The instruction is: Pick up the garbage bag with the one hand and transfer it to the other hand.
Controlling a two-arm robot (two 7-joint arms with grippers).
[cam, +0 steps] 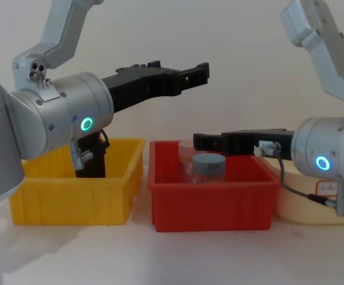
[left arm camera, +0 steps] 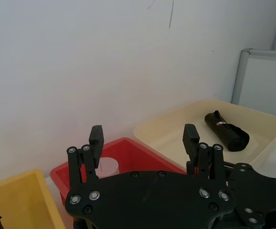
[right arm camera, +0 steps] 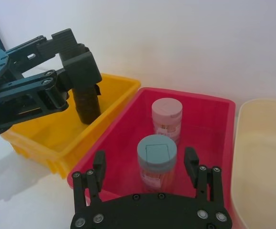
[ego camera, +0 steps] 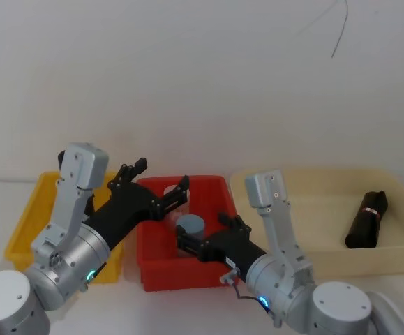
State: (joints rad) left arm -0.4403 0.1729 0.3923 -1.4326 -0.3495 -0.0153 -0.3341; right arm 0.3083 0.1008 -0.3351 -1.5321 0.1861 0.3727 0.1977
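The garbage bag (right arm camera: 87,105) is being shown upright in the yellow bin (right arm camera: 123,88). The left gripper (left arm camera: 143,136), fingers apart and empty, is being held high over the red bin (ego camera: 181,276). The right gripper (right arm camera: 145,160), likewise spread, is being held above a blue-lidded jar (right arm camera: 157,149). A second black roll (ego camera: 367,220) is being shown lying in the cream bin (ego camera: 397,258).

2 jars (right arm camera: 166,112) fill the red bin's (right arm camera: 190,94) middle, under the spread right gripper (right arm camera: 145,155). The cream bin (ego camera: 306,174) is open above; 1 roll (ego camera: 368,218) lies at its right end.
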